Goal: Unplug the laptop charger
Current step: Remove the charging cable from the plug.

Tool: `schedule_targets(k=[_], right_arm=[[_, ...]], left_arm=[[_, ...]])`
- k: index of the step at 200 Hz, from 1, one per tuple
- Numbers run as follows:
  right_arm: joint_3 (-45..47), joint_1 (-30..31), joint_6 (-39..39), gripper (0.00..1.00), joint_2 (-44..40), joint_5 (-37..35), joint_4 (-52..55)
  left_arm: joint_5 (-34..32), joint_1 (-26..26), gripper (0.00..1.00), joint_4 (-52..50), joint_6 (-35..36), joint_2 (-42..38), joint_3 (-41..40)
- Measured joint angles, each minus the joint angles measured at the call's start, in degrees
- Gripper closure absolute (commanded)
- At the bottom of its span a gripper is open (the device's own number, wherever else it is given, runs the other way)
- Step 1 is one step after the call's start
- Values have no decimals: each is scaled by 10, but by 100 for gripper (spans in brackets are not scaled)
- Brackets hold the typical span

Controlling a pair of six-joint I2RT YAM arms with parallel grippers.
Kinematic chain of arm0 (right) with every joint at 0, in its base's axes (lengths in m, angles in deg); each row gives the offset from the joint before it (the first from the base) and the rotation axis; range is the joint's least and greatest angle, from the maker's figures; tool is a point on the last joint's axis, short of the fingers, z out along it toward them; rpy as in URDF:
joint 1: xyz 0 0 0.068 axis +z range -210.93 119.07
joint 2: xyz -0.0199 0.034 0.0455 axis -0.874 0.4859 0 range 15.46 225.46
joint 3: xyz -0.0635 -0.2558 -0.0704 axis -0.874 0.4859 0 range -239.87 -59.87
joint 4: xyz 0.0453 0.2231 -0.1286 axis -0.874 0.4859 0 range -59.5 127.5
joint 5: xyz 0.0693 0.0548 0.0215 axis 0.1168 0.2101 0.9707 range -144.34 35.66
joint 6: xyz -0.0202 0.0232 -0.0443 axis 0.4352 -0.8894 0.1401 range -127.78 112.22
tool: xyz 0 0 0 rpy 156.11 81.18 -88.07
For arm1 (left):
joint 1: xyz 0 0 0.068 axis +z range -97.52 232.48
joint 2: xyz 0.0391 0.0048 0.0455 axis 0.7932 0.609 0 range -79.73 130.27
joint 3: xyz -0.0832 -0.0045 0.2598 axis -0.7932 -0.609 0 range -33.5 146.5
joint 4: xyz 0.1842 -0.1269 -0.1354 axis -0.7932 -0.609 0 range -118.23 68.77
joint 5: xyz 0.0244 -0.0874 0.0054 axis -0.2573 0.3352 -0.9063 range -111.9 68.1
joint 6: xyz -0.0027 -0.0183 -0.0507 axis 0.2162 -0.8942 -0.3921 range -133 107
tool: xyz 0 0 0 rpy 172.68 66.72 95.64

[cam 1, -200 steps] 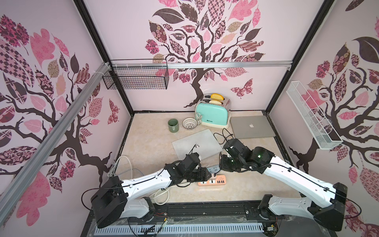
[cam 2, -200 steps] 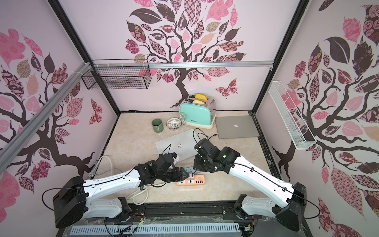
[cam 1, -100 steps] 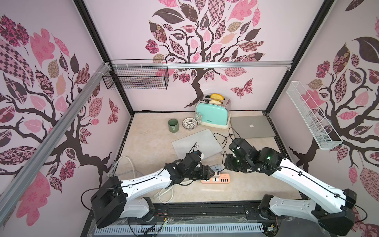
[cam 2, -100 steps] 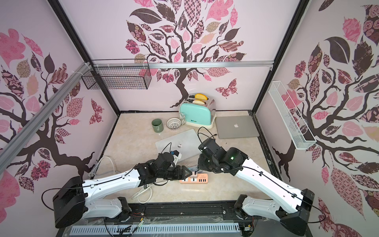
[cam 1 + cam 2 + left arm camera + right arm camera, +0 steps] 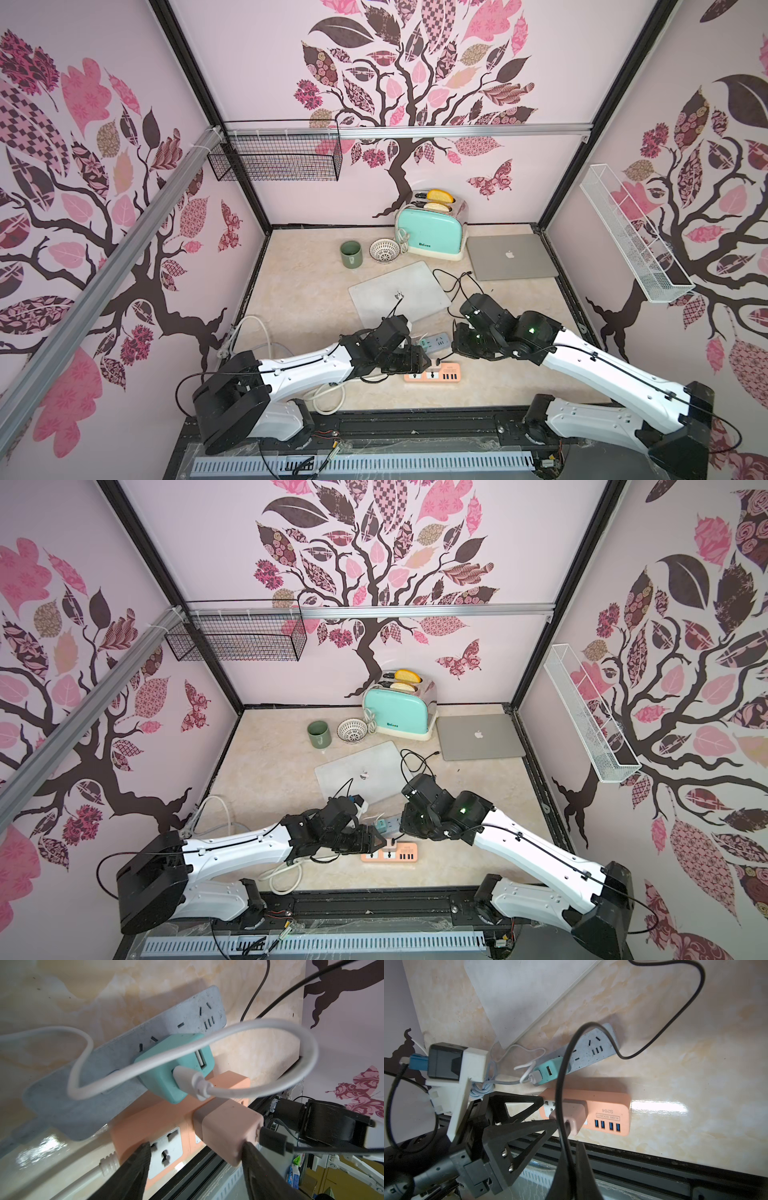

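- Change: your left arm (image 5: 307, 368) has barely shifted since a second ago. Your right arm (image 5: 582, 361) has drawn back toward the near edge, and its wrist sits lower.
- Left gripper (image 5: 196, 1145): jaws apart, holding nothing. The laptop charger (image 5: 226, 1130) sits between its fingers, plugged into the orange power strip (image 5: 158, 1113). One fingertip (image 5: 254, 1161) meets the charger's edge; the other lies over a free socket.
- Right gripper (image 5: 576, 1147): closed. The black cable (image 5: 560, 1076) runs down to its fingertips. It runs on between the closed fingers.
- Materials: the charger is a pale pink, rounded, matt block, and the orange strip is smooth plastic. Beyond the left fingertips a scuffed grey power strip (image 5: 99, 1076) carries a teal adapter (image 5: 166, 1072) with a looped white cable (image 5: 249, 1028). The tabletop (image 5: 695, 1053) is glossy and marbled.
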State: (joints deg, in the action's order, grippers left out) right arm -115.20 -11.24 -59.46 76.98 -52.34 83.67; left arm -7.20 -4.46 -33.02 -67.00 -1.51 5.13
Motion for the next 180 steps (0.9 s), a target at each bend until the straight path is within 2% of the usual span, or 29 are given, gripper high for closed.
schedule_targets(k=[114,180], right_arm=[[14,-4,2,100,15,29,-70],[-43,-4,-9,100,8,27,-93]], left_arm=[[-32,-24,29,17,-7,35,7],[-38,-27,29,13,-10,35,9]])
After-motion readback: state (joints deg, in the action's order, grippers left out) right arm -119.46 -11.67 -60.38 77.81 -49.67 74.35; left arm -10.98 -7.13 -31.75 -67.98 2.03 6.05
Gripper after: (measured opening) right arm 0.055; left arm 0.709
